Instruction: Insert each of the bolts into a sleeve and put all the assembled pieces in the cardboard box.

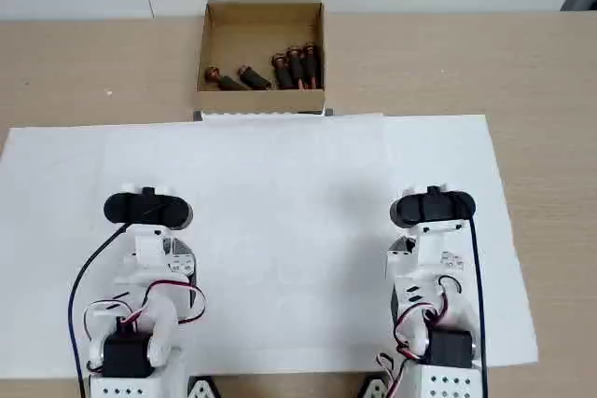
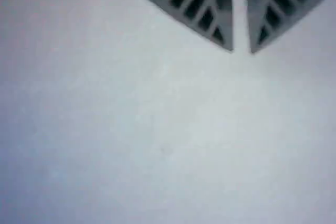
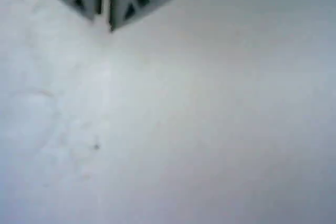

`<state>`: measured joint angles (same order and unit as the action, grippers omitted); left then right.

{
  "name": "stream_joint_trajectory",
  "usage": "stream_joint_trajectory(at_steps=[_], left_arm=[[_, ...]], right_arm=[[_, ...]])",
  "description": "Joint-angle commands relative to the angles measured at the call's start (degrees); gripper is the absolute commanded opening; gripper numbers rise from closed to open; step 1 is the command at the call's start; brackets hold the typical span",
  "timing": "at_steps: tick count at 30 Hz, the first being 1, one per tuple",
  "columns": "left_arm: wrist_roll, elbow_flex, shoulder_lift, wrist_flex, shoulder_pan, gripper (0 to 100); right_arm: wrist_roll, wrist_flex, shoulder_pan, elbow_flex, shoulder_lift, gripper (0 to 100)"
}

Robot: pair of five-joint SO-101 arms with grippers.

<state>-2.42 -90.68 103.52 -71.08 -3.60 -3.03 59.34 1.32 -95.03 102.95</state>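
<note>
The cardboard box (image 1: 216, 44) stands at the far middle of the table, just past the white sheet. Inside it lie several assembled bolt-and-sleeve pieces (image 1: 295, 66), dark sleeves with copper-coloured ends, three side by side at its right and two nearer its left (image 1: 229, 80). Both arms are folded back near the table's front edge, far from the box. My left gripper (image 2: 241, 50) is shut with nothing in it, hovering close over bare white sheet. My right gripper (image 3: 105, 23) is also shut and empty, low above the sheet.
A large white sheet (image 1: 280, 193) covers the table between the arms and the box. Bare wooden tabletop (image 1: 541, 72) surrounds it. The left arm (image 1: 146, 258) and right arm (image 1: 431, 258) sit at the sheet's near corners.
</note>
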Motion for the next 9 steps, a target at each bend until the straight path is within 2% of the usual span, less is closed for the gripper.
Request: stream_joint_trajectory(at_steps=[1,9], left_arm=[[-0.3,0.2,0.6,-0.1,-0.4,1],[-0.3,0.2,0.6,-0.1,-0.4,1]], right_arm=[[0.3,-1.2,0.0,0.4,0.8,0.3],[0.3,-1.2,0.0,0.4,0.8,0.3]])
